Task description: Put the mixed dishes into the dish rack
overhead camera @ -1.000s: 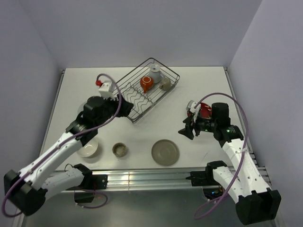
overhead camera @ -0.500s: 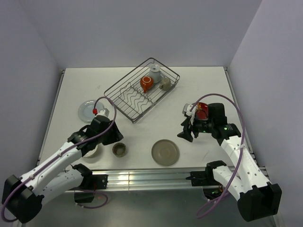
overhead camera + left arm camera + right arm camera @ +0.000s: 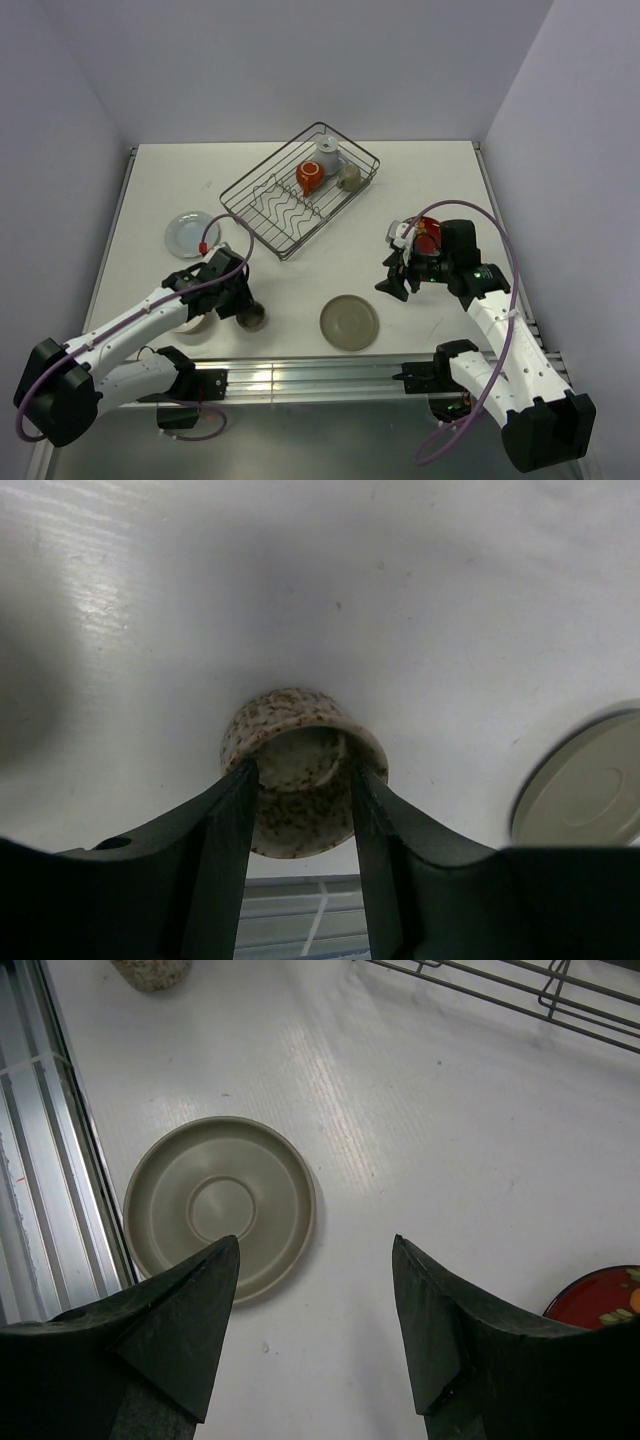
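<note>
Well in front of the dish rack [image 3: 262,190], a speckled cup [image 3: 285,708] stands upright. The left gripper [image 3: 302,775] straddles it, seemingly to lift it; whether it grips yet is unclear. The right gripper [image 3: 315,1245] hangs open and empty near a grey plate [image 3: 220,1205].

My gripper [image 3: 303,780] hangs over the speckled beige cup [image 3: 290,712], dark fingers [image 3: 225,850] parted and framing its open mouth. I cannot tell whether they touch it. The olive-grey plate [image 3: 585,785] lies apart on the pale bench [image 3: 400,580], at the right edge.
</note>
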Robot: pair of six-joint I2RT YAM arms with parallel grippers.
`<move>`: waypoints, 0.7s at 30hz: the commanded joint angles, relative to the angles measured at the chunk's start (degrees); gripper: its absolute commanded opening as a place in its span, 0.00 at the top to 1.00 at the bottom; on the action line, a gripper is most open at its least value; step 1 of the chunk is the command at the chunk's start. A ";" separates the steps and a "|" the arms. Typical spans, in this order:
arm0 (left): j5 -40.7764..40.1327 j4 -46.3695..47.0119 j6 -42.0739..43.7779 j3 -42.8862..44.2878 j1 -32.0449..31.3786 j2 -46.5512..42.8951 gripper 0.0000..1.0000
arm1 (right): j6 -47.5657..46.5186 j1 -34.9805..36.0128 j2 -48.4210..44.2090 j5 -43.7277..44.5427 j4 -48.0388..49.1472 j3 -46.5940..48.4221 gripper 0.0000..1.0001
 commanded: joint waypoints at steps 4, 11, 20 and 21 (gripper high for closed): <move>-5.29 -3.70 -2.25 3.29 -2.81 -0.85 0.50 | -0.19 0.22 -0.15 -0.54 2.16 -0.71 0.30; -7.75 -5.02 -0.84 6.54 -3.70 -2.97 0.46 | -0.89 0.31 -0.15 -0.19 1.54 -1.06 0.30; -9.17 -13.90 -8.31 4.09 -3.96 -3.49 0.43 | -0.98 0.13 -0.59 -0.19 1.63 -1.67 0.30; -9.08 -13.46 -8.48 3.65 -3.96 -3.32 0.43 | -0.98 0.13 -0.42 -0.36 1.72 -1.76 0.30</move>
